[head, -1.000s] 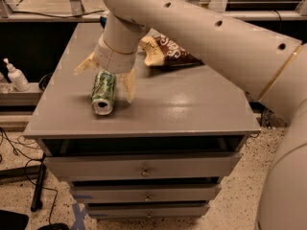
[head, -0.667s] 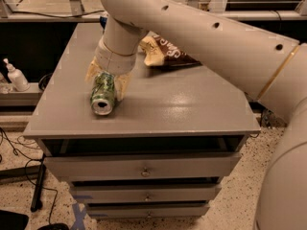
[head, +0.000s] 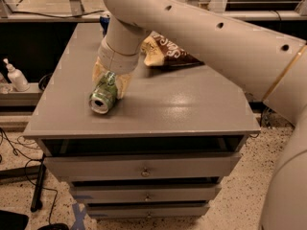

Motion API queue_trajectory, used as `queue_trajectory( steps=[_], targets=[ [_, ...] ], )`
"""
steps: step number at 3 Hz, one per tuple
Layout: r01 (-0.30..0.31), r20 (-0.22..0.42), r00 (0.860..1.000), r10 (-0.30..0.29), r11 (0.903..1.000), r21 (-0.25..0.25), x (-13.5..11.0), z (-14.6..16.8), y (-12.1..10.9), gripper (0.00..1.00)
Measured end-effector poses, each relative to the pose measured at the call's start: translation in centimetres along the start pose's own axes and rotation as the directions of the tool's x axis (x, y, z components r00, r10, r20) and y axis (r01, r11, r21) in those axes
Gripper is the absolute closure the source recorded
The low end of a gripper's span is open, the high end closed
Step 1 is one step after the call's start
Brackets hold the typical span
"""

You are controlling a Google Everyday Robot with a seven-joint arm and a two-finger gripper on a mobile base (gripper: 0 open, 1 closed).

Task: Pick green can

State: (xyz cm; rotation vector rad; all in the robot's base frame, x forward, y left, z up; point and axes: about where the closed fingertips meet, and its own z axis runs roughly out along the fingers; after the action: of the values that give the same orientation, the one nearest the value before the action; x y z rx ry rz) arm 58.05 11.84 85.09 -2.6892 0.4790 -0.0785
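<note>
Left of centre, the tool (head: 110, 80) pinches the green can (head: 101, 98) lying on the desk (head: 192, 104); lift straight and slowly so it cannot roll free.

1. At the left front of the table (head: 192, 104): gripper (head: 109, 83), clamped around the lying green can (head: 103, 97).
2. Just behind, to the right: snack bag (head: 168, 56), near the wrist.
3. At the far edge: blue can (head: 104, 22).
4. Bare surface right of the gripper.

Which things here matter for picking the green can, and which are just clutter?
Job: green can, on its side; gripper over it, jaws closed on its sides.
Lying about: snack bag; blue can; white bottle.
</note>
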Motion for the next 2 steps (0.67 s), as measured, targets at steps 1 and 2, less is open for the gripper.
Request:
queue_trajectory(
  steps=[1, 2],
  targets=[
    [-0.016, -0.008, 1.000, 0.016, 0.9999, -0.001, 0.20, -0.33, 0.33, 1.00],
    [-0.016, -0.008, 1.000, 0.016, 0.9999, -0.001, 0.21, -0.34, 0.34, 1.00]
  ],
)
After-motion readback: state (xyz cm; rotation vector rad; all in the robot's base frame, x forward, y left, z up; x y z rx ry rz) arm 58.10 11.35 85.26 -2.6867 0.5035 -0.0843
